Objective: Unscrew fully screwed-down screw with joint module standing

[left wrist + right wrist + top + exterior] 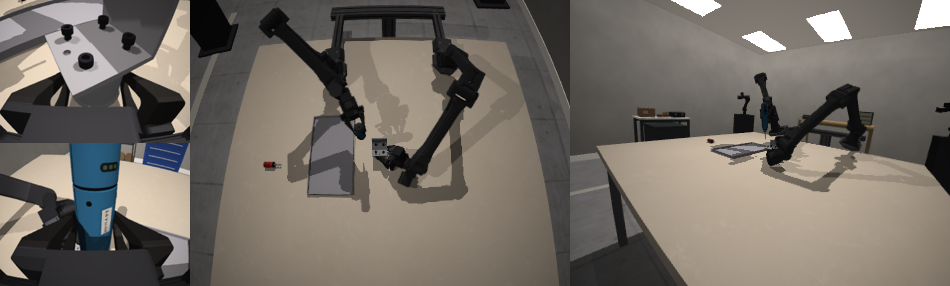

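The joint module stands upright on the table with the grey bracket on top. Several black socket screws stand in the bracket; the nearest screw seems to sit lowest, and a small empty hole lies beside it. My left gripper is shut on the module's round body from the side. My right gripper is shut on the electric screwdriver. It holds the tool upright, tip down, above the table and a little to the side of the module, not touching a screw.
A flat grey tray lies on the table beside the screwdriver. A small red tool lies alone further out past the tray. A dark frame stands at the table's back edge.
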`<action>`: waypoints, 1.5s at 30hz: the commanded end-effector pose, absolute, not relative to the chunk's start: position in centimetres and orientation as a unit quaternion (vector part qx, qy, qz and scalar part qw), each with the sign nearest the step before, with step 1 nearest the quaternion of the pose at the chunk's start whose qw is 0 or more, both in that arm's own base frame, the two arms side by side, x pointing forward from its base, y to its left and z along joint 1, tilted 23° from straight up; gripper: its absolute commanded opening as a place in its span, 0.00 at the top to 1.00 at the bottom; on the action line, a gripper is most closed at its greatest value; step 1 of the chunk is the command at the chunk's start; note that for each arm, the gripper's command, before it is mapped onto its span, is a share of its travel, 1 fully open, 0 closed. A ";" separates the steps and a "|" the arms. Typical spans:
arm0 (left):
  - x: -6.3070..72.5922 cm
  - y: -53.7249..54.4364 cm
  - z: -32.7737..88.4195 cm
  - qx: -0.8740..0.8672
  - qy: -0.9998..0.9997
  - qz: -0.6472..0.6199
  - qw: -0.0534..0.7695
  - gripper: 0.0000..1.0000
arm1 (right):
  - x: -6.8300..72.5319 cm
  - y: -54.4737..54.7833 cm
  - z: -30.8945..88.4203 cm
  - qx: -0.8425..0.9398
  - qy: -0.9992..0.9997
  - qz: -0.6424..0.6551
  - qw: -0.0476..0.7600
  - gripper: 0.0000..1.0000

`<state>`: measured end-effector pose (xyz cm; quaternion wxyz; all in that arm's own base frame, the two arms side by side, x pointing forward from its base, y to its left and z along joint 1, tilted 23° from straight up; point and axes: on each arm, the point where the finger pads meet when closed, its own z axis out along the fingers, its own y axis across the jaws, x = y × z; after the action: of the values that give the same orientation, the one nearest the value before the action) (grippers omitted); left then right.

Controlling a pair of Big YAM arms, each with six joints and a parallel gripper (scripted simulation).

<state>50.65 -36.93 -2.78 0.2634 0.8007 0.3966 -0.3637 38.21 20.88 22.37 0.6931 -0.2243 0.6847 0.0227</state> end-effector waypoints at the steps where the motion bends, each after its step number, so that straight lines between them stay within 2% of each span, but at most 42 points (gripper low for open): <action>1: 51.3 -37.5 -1.9 0.804 0.389 -0.356 0.273 0.41 | 36.8 22.6 24.6 -0.238 0.649 0.035 0.722 0.58; 13: 51.3 -37.5 -1.9 0.804 0.389 -0.356 0.273 0.41 | 35.6 25.4 26.8 -0.252 0.611 0.050 0.749 0.58; 25: 51.3 -37.5 -1.9 0.804 0.389 -0.356 0.273 0.41 | 30.9 27.3 25.1 -0.291 0.579 0.062 0.759 0.58; 28: 51.3 -37.5 -1.9 0.804 0.389 -0.356 0.273 0.41 | 31.5 28.1 27.9 -0.276 0.561 0.071 0.777 0.58; 45: 51.3 -37.5 -1.9 0.804 0.389 -0.356 0.273 0.41 | 31.9 28.0 27.8 -0.274 0.558 0.066 0.780 0.58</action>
<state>50.65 -36.93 -2.78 0.2634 0.8007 0.3966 -0.3637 31.42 26.86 24.33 0.7529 -0.2885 0.5888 0.0565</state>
